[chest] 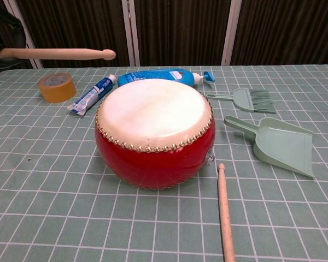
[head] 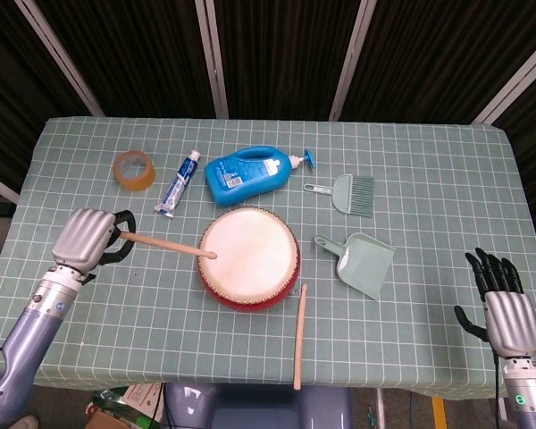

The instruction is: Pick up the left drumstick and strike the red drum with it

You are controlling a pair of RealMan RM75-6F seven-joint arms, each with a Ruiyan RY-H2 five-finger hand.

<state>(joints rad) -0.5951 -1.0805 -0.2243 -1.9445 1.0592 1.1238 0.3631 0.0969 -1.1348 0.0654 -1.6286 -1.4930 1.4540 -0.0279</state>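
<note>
My left hand (head: 91, 238) grips the left drumstick (head: 165, 244) by its handle end. The stick is lifted well above the table and lies roughly level, its rounded tip over the left part of the red drum (head: 248, 256). In the chest view the drumstick (chest: 57, 53) hangs high at the upper left, clearly above the red drum (chest: 154, 131), whose white skin faces up; only a dark bit of the left hand (chest: 0, 24) shows at the corner. My right hand (head: 502, 302) hangs over the table's right front corner, fingers apart and holding nothing.
A second drumstick (head: 299, 335) lies right of the drum toward the front edge. Behind the drum are a blue bottle (head: 248, 172), a toothpaste tube (head: 179, 184) and a tape roll (head: 134, 170). A small brush (head: 347, 192) and a dustpan (head: 360, 263) lie to the right.
</note>
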